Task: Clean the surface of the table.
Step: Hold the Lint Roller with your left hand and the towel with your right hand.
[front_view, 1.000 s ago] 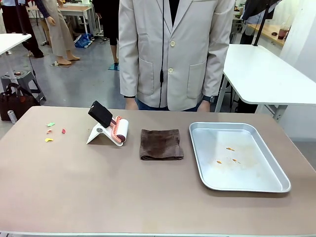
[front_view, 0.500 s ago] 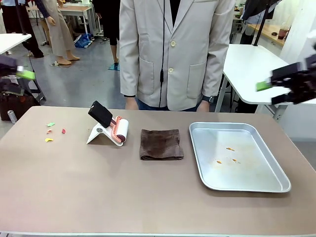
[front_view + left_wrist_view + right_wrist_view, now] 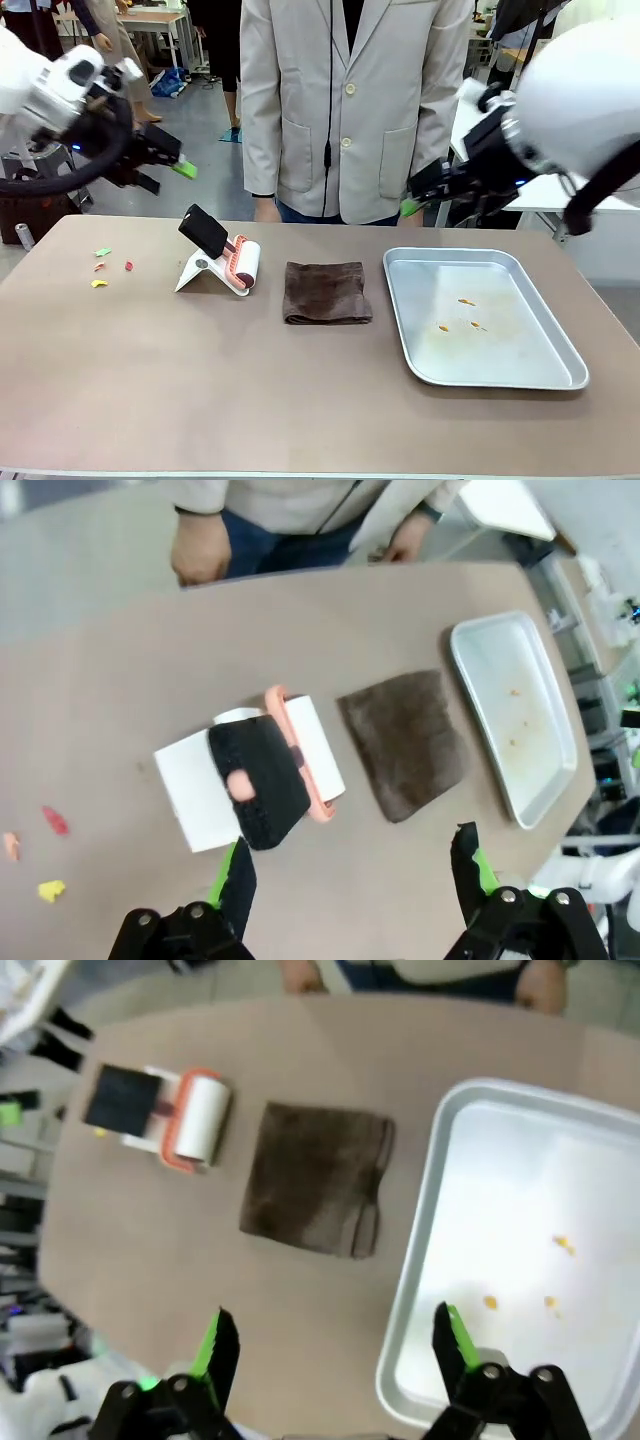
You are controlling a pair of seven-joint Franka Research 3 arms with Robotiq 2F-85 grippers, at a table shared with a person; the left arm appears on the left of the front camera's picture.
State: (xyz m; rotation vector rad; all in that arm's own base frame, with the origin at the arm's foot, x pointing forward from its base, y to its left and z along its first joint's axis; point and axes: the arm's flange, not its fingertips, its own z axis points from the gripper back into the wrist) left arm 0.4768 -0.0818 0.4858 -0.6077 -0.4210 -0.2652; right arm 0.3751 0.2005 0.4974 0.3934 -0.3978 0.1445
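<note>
The brown table [image 3: 200,390] carries small coloured scraps [image 3: 106,266] at its left, a lint roller [image 3: 243,265] with a black handle on a white stand, a folded brown cloth [image 3: 327,292] and a metal tray [image 3: 500,375]. My left gripper [image 3: 168,172] hangs open, high above the table's back left. In the left wrist view that gripper [image 3: 352,875] is above the roller [image 3: 270,780] and the cloth [image 3: 405,742]. My right gripper [image 3: 415,205] hangs open above the tray's far-left corner. From the right wrist, the open right gripper [image 3: 335,1345] looks down on the cloth [image 3: 318,1178] and the tray [image 3: 440,1220].
A person in a pale jacket [image 3: 355,100] stands at the far edge, hands [image 3: 200,550] resting by the table. A few orange crumbs [image 3: 465,315] lie in the tray. White tables [image 3: 540,150] stand behind on the right. The table's front half is bare.
Both arms have swung in from the sides, from out of view a second ago. They now hang above the table's far side. Nothing on the table has moved.
</note>
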